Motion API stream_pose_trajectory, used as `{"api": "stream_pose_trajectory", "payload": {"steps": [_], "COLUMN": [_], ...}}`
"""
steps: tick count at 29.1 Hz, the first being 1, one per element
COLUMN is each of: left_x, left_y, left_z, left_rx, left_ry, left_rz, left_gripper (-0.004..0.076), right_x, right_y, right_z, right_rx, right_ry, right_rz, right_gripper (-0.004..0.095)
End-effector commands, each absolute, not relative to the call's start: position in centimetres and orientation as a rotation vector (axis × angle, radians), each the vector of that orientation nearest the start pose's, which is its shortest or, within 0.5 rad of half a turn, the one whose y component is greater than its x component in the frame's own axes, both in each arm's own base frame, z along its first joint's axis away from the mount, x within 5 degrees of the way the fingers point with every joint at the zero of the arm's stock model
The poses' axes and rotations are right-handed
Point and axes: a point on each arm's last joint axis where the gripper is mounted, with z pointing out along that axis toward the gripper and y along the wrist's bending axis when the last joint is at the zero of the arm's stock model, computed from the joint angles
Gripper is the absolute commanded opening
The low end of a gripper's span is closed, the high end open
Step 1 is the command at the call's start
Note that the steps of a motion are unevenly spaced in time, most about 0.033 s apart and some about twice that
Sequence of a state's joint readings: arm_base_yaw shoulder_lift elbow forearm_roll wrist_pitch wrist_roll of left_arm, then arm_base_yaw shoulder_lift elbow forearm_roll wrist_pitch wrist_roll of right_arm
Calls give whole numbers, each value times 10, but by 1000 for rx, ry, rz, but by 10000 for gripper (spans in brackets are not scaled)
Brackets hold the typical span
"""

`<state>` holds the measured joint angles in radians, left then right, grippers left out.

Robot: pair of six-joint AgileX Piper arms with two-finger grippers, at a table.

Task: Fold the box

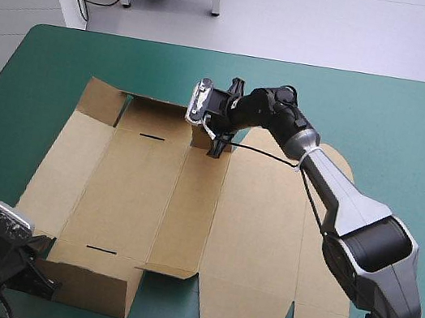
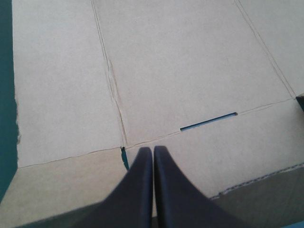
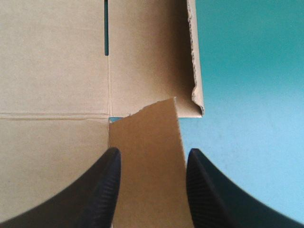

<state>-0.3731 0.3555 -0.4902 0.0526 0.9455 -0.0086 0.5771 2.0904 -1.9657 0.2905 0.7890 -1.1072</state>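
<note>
The box (image 1: 188, 204) lies on the table (image 1: 417, 121) with its base flat, left of centre and reaching toward the near edge. It is partly formed. The near wall (image 1: 91, 286) stands raised, the far wall (image 1: 158, 115) looks partly raised, and the lid (image 1: 261, 258) lies flat toward the right.

Left gripper (image 2: 153, 152): the jaws are all but closed at the left end of the near wall, with the tips at the corner crease. A thin pale line shows between them. This is judged to be board beyond the jaws, so the gripper is taken as holding nothing. The gripper stays still beside the wall while the other arm works.

Right gripper (image 3: 153, 151): the jaws stand apart at the box's far edge. A short flap (image 3: 147, 142) stands between them, unclamped, at the end of the far wall and near a slot (image 3: 105, 28). The open stance brackets the flap so that it can be turned inward.

Step in hand, as judged: forming the far corner.

Risk: the flap's ragged top edge may buckle if pushed off-square.
</note>
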Motion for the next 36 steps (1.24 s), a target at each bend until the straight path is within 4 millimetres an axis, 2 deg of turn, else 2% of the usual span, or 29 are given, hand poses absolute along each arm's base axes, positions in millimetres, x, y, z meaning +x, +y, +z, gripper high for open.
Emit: {"api": "stream_pose_trajectory", "payload": {"steps": [1, 4, 7, 10, 13, 17, 20, 23, 25, 28, 32, 34, 36], "left_x": [58, 58, 58, 58, 58, 58, 58, 58, 58, 58, 58, 58, 58], "left_y": [-19, -19, -19, -19, -19, -19, -19, -18, -18, -17, -17, -17, -17], "left_z": [287, 287, 287, 287, 287, 287, 287, 287, 287, 287, 286, 286, 286], "left_rx": [412, 412, 412, 412, 412, 413, 413, 415, 417, 418, 415, 413, 411], "left_ry": [2188, 2188, 2188, 2188, 2188, 2188, 2188, 2186, 2185, 2184, 2188, 2189, 2189], "left_rz": [-155, -155, -155, -155, -155, -153, -150, -140, -134, -125, -124, -125, -124], "left_gripper": [-10, -10, -10, -10, -10, -10, -10, -10, -10, -10, -10, -10, -10], "right_x": [393, 392, 392, 392, 389, 383, 375, 368, 362, 352, 333, 318, 293], "right_y": [271, 262, 245, 219, 185, 139, 107, 80, 66, 52, 46, 46, 42], "right_z": [343, 355, 373, 394, 413, 431, 443, 447, 448, 448, 461, 466, 468], "right_rx": [-1577, -1573, -1515, -1392, -1175, -1025, -871, -774, -709, -639, -562, -553, -522], "right_ry": [1569, 1560, 1575, 1640, 1805, 1953, 2051, 2153, 2232, 2333, 2330, 2319, 2328], "right_rz": [-16, -110, -187, -227, -236, -367, -390, -375, -352, -310, -188, -119, -113], "right_gripper": [434, 419, 417, 417, 417, 411, 282, -27, -10, -20, -20, -20, -20]}}
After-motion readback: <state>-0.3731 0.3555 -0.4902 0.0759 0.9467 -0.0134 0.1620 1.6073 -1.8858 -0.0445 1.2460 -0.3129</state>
